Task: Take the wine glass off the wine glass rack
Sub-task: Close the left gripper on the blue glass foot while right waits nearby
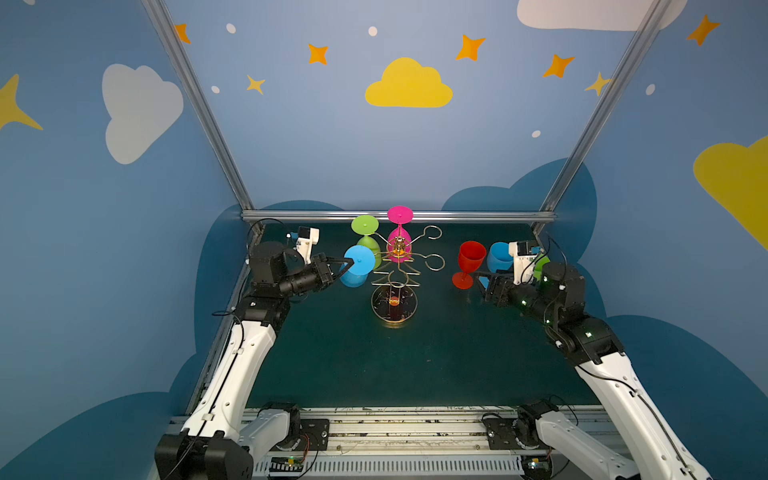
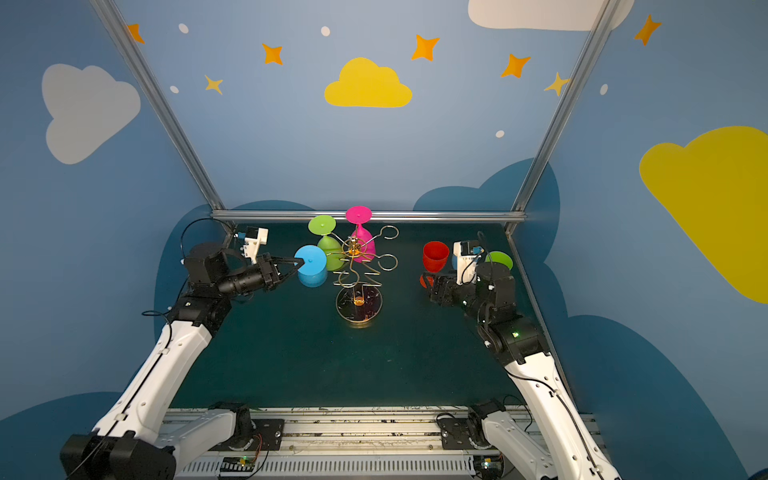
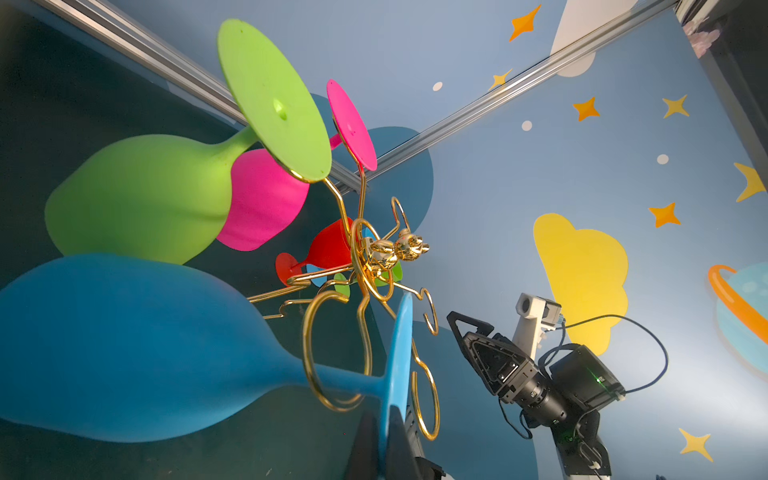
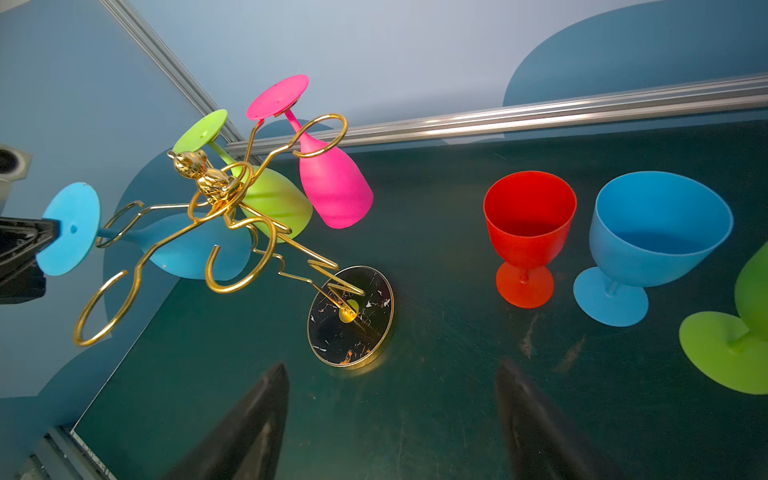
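The wine glass rack, gold wire on a round dark marbled base, stands mid-table. A blue wine glass hangs upside down on its left side, with the stem still inside a gold loop. My left gripper is shut on the edge of that glass's round foot. My right gripper stands open and holds nothing, low over the table right of the rack, beside a red glass.
A green glass and a pink glass also hang upside down on the rack's far side. Upright on the table at the right stand a red glass, a blue glass and a green glass.
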Tool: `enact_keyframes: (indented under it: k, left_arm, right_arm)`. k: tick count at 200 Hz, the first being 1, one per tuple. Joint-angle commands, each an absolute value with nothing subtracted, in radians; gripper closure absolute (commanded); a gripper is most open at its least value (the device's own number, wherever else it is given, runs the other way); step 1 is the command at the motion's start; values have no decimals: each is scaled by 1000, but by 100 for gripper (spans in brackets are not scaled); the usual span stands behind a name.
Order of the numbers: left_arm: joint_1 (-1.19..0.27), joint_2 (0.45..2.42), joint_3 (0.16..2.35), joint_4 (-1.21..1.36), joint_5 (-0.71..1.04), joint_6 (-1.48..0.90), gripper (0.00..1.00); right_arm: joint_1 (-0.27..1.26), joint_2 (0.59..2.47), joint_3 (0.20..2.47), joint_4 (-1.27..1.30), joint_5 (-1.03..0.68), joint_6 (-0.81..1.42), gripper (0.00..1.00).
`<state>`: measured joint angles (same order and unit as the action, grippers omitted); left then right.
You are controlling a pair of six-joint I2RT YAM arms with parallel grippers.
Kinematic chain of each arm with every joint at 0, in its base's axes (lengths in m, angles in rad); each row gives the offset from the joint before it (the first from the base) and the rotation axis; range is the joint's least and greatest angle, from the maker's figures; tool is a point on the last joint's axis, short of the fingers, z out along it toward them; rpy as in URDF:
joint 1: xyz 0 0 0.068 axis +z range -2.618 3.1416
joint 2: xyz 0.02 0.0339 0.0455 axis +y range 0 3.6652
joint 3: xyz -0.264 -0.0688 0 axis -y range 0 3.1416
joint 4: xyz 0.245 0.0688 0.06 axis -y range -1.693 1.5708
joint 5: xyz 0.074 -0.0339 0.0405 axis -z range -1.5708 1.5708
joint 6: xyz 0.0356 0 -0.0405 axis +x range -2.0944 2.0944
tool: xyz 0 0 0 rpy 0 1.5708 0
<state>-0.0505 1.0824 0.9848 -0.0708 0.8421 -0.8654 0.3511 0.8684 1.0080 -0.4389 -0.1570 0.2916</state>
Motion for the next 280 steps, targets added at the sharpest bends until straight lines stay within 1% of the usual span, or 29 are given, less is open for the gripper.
enact_keyframes:
  k: [1,73,151,280]
  left_arm:
    - [-37,1063,1016,-16,877,-913,97]
    - [-30,1071,1029,-15,892,-928,97]
    - [-66,1109,1043,-31,886,-911,97]
    - [-141,1172,1174,-265,766,-700,97]
  right_arm:
    - [355,854,1021,-452,-152,294,23]
    - [356,853,1023,-454,-161,295,23]
    - [355,859,1032,-451,-173,298,22]
    - [356,834,1037,-465,-166,297,22]
